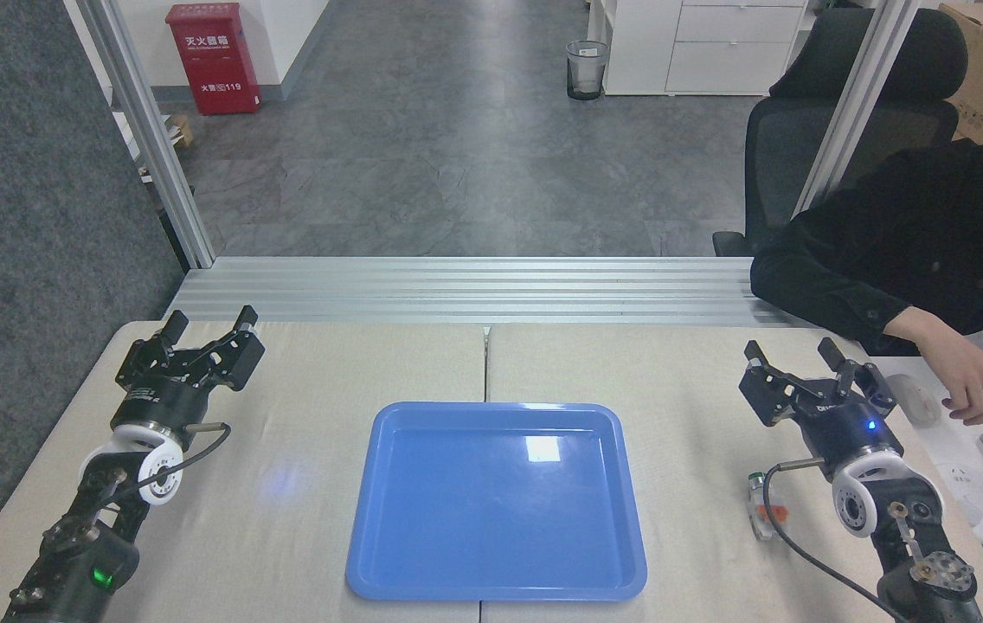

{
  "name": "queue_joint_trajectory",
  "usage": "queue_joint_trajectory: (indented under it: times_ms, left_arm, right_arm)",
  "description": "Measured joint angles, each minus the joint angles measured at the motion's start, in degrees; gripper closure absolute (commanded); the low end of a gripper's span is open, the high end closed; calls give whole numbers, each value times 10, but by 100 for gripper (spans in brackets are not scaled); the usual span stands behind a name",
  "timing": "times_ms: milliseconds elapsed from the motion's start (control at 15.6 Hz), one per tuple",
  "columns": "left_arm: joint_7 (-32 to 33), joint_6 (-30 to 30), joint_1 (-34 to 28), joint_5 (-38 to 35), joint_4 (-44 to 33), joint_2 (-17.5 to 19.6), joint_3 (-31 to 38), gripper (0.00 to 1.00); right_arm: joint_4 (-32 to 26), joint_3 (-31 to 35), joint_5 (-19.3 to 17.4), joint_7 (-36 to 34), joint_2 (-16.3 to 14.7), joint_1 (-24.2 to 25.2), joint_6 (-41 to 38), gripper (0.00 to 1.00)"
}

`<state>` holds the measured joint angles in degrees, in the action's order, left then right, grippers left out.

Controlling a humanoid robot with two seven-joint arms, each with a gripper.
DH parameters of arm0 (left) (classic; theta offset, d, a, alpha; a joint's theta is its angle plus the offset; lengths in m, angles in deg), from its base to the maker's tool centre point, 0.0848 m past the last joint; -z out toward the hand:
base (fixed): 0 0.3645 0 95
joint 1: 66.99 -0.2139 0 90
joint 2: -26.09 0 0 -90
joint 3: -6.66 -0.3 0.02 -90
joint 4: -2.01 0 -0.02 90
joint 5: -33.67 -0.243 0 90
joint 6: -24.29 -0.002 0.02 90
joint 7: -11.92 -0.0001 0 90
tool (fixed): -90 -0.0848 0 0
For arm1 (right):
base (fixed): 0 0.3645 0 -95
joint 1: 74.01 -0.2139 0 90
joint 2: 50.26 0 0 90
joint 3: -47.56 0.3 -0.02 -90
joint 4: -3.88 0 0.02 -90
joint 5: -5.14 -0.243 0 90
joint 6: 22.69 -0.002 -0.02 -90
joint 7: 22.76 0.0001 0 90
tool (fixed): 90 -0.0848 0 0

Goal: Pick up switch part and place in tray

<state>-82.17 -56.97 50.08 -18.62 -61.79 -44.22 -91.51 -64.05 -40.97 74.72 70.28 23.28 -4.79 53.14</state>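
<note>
right claw (793, 356) open, empty; switch part (760, 510) on table beside arm.

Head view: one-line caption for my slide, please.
Both grippers, left gripper and right gripper, open over table; empty blue tray centred; switch part beside right arm.

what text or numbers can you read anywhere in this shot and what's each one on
"119": white digits on the red metal cabinet on the floor at the back left.
White characters in a line above it and beside the digits on the same cabinet: too blurred to read.
Small white lettering on the black right gripper body: too small to read.
Glossy blue plastic tray: no text seen.
</note>
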Motion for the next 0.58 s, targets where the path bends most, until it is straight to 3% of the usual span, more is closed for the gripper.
queue_joint_trajectory:
  times_ms: [576]
  left_arm:
    - [0, 0, 0, 0, 0, 0, 0, 0]
  right_arm:
    - [-1, 5, -2, 0, 0, 3, 0, 0]
